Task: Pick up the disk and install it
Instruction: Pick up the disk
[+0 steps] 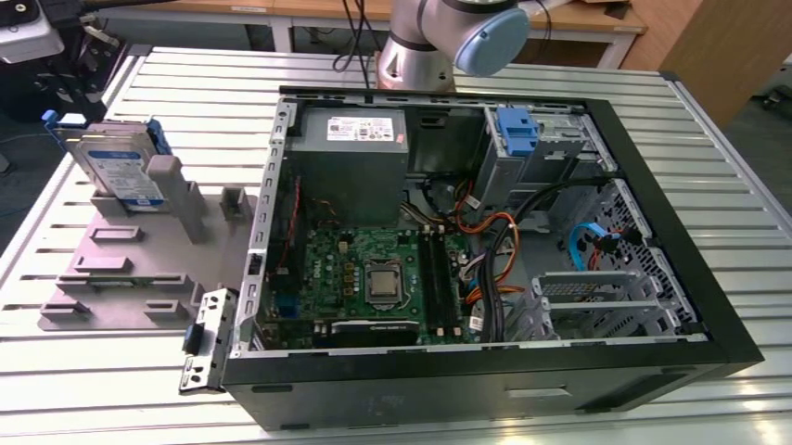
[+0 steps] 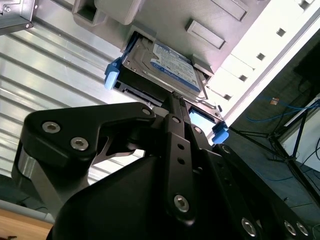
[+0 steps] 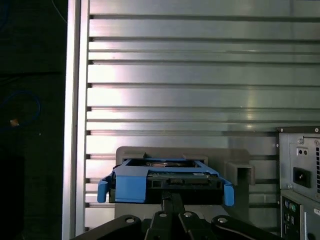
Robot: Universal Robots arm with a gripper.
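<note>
The disk (image 1: pixel 118 167) stands on edge in a grey holder (image 1: pixel 124 269) on the exterior view's left, its silver face and blue-and-white label showing inside a blue carrier frame. In both wrist views the disk (image 2: pixel 170 62) (image 3: pixel 165 180) sits just ahead of my black gripper (image 2: pixel 175 97) (image 3: pixel 172 197). The fingers look pressed together, with their tips at the disk's near edge. I cannot tell whether they touch it. Nothing is held between them.
An open computer case (image 1: pixel 693 278) lies on the slatted metal table (image 1: pixel 185 83), right of the holder. Inside it are a motherboard (image 1: pixel 371 278), a grey power supply (image 1: pixel 352 130), cables and a drive bay with a blue carrier (image 1: pixel 514 130). The arm's base (image 1: pixel 421 46) stands behind the case.
</note>
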